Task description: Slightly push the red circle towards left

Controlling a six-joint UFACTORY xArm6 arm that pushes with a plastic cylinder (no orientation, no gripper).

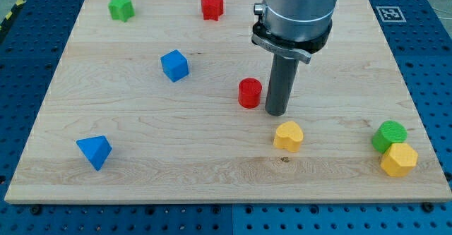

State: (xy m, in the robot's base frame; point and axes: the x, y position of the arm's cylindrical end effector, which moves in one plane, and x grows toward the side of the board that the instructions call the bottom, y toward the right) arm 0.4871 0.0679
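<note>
The red circle (249,93) is a short red cylinder near the middle of the wooden board (141,157). My tip (276,113) rests on the board just to the right of the red circle, a narrow gap apart or barely touching; I cannot tell which. The rod rises to the arm's grey body (296,13) at the view's top.
A yellow heart (289,135) lies just below my tip. A blue cube (174,65) and a blue triangle (94,152) lie to the left. A green block (121,8) and a red star (212,6) sit at the top. A green circle (389,135) and a yellow hexagon (399,159) sit at the bottom right.
</note>
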